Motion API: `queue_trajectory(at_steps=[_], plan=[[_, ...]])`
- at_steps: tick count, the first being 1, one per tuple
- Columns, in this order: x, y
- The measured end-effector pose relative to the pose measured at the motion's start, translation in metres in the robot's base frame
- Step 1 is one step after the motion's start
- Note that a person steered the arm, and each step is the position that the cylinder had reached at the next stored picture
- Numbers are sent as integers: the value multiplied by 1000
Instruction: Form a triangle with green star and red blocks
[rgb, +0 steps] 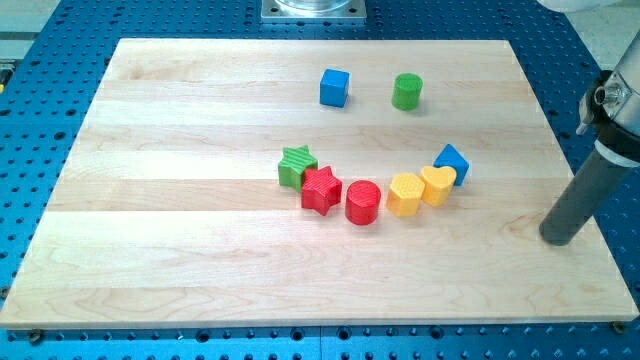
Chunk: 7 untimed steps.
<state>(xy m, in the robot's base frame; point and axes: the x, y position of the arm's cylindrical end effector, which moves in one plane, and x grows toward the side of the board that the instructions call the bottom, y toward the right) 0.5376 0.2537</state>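
Observation:
A green star lies near the board's middle, touching a red star just to its lower right. A red cylinder stands right of the red star, close to it. The three form a short slanted row. My tip rests on the board near the view's right edge, far to the right of these blocks and touching none.
A yellow hexagon block, a yellow heart and a blue block cluster right of the red cylinder. A blue cube and a green cylinder stand near the view's top. The wooden board lies on a blue perforated table.

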Motion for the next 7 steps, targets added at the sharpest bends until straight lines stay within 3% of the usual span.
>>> queue_trajectory(at_steps=[2,3,4,5,7], plan=[[19,-1],[36,-40],[40,-114],[30,-175],[-11,-172]])
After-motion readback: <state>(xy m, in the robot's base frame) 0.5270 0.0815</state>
